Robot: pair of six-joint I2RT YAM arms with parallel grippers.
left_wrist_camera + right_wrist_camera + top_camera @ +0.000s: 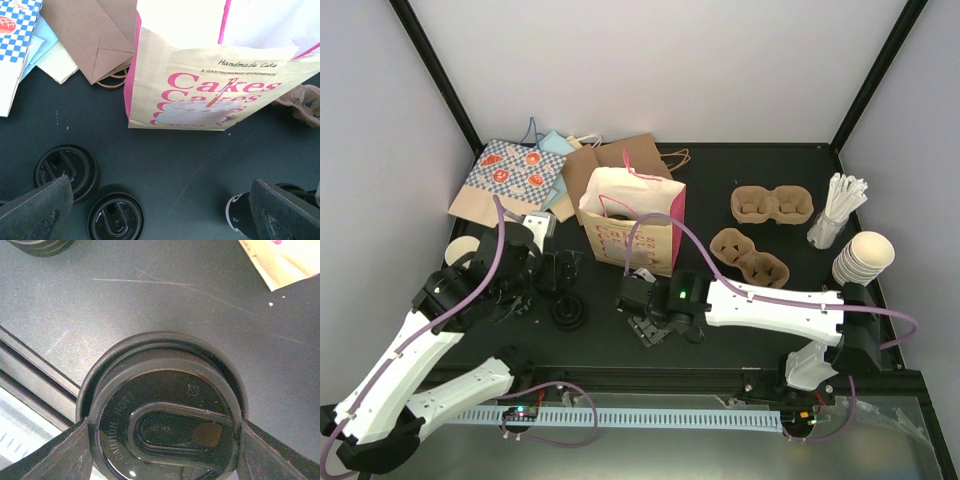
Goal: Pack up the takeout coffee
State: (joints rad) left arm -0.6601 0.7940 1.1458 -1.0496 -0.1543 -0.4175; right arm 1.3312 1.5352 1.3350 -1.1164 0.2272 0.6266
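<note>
Part open around the black lid of the lidded cup (pixel 165 405) at three and nine o'clock: right gripper (pixel 165 442), fingers (pixel 55 455) not yet closed on the rim; standing on the dark table (pixel 200 300), at six o'clock from the upright Cakes bag (pixel 632 228) in the overhead view; not yet lifted; probably light, thin and soft in the paper wall, stiffer at the lid rim; perhaps liquid inside, so best kept upright; slick on the plastic, and liable to shed the lid if hauled by that alone; better taken just under the rim, gently; spread wide and holding nothing: left gripper (pixel 160 200), over bare table; only from the right wrist, the fingers at the lid, hidden overhead beneath the arm; only from the left wrist, the bag's print and two black lids (pixel 65 170) at seven o'clock, cups beneath not discernible; only from overhead, whole pulp carriers (pixel 772 205) at three o'clock of the bag.
</note>
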